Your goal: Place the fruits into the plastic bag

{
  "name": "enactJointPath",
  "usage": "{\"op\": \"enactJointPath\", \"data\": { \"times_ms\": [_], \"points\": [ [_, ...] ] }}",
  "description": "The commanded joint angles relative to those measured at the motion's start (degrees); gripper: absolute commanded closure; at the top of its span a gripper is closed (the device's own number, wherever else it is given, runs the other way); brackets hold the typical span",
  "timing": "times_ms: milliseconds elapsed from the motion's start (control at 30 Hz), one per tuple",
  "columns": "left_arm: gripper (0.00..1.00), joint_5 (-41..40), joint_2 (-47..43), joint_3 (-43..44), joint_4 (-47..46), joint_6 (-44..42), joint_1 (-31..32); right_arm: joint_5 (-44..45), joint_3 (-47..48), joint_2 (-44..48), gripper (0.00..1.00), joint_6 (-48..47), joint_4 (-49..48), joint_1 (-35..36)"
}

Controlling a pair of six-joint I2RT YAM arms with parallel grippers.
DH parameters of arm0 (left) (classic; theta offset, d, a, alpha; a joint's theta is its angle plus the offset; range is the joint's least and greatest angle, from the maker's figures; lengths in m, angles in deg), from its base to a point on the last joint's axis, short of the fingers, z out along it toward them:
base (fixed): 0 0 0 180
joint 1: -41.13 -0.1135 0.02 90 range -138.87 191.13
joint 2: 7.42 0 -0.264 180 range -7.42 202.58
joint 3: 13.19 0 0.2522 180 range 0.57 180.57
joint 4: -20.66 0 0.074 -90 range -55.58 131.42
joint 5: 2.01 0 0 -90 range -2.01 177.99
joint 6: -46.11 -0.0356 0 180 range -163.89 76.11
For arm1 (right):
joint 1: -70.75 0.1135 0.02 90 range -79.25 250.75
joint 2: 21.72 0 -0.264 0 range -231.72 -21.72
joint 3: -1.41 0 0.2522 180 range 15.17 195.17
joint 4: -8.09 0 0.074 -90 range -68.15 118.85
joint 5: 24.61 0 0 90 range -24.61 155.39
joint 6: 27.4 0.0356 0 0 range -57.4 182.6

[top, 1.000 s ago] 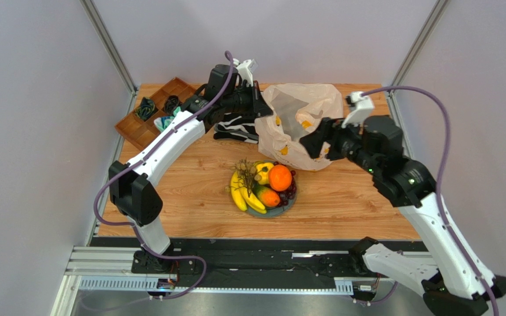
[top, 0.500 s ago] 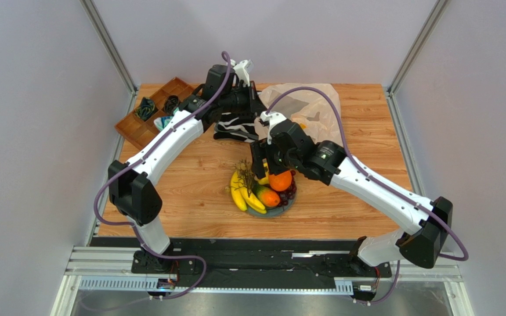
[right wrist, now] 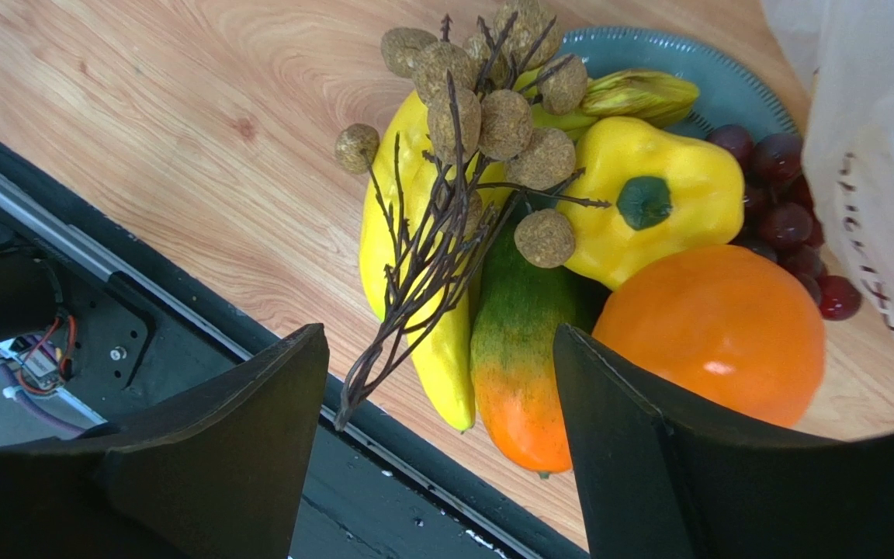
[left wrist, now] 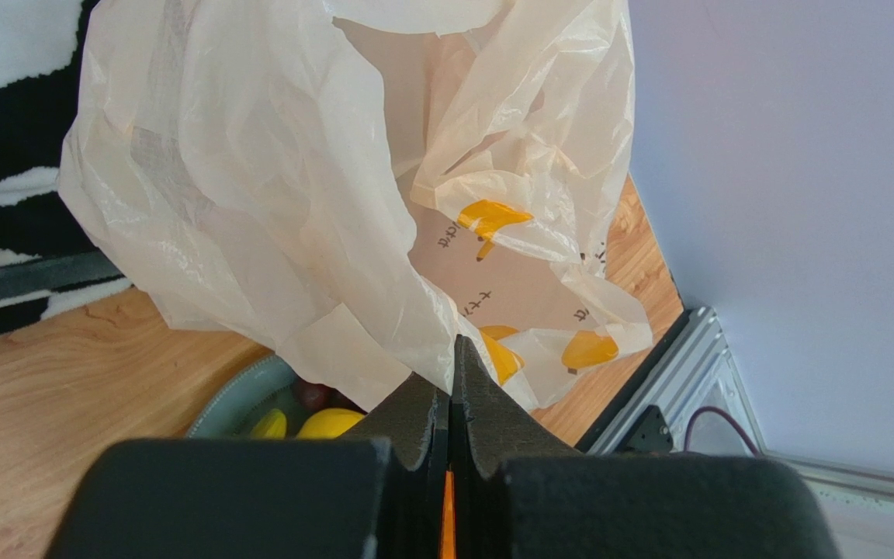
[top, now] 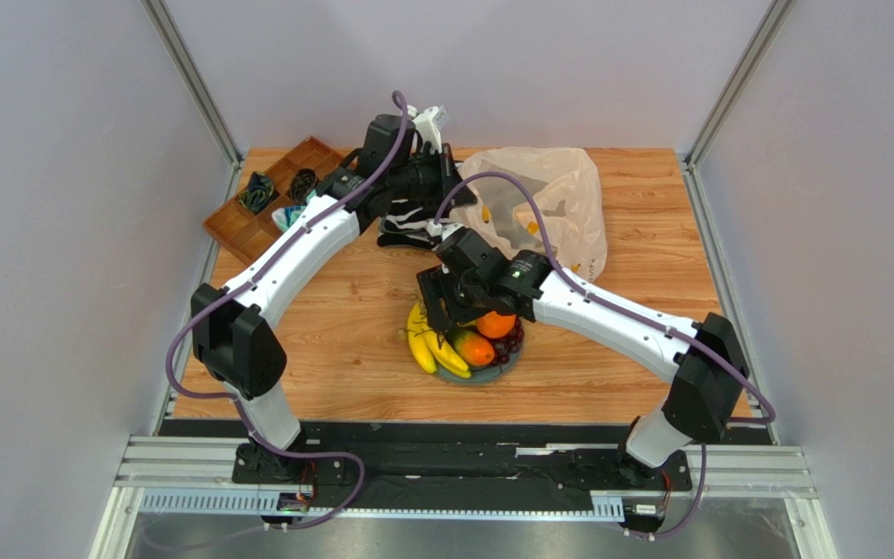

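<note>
Two arms met over the middle of the worktop. The left gripper had its fingers pressed together on a fold of the plastic bag, pinching the film and holding it up. The bag stood toward the far edge, right of the middle, with its loose side hanging down just beside the plate. The plate sat close to the near edge, about midway along it.

The right gripper hung over the plate with its fingers spread wide and touching nothing that I could see. Under it lay the bananas, the orange-green fruit, the small yellow fruit and the orange, all crowded together. Round tan-brown fruits on a dry twig lay across the bananas. Dark purple grapes filled the rim nearest the bag.

Bare wood ran from the plate to the left edge. A zebra-striped cloth lay beside the bag, and a wooden tray filled the far left corner.
</note>
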Motion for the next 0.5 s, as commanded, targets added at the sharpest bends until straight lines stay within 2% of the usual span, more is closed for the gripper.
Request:
{"op": "enactJointPath", "data": {
  "times_ms": [0,133,467],
  "points": [
    [1.0,1.4,0.4,1.6,-0.1,0.0,-0.7,-0.9,0.8,-2.3,0.29,2.1,-2.8,1.1],
    [1.0,1.9,0.9,1.8,-0.3,0.5,-0.8,0.7,0.9,-4.3,0.31,1.9,-3.3,2.6],
    [1.0,2.6,1.3,1.3,-1.2,1.5,-0.8,2.5,3.5,-8.2,0.44,3.1,0.7,3.0]
  ]
}}
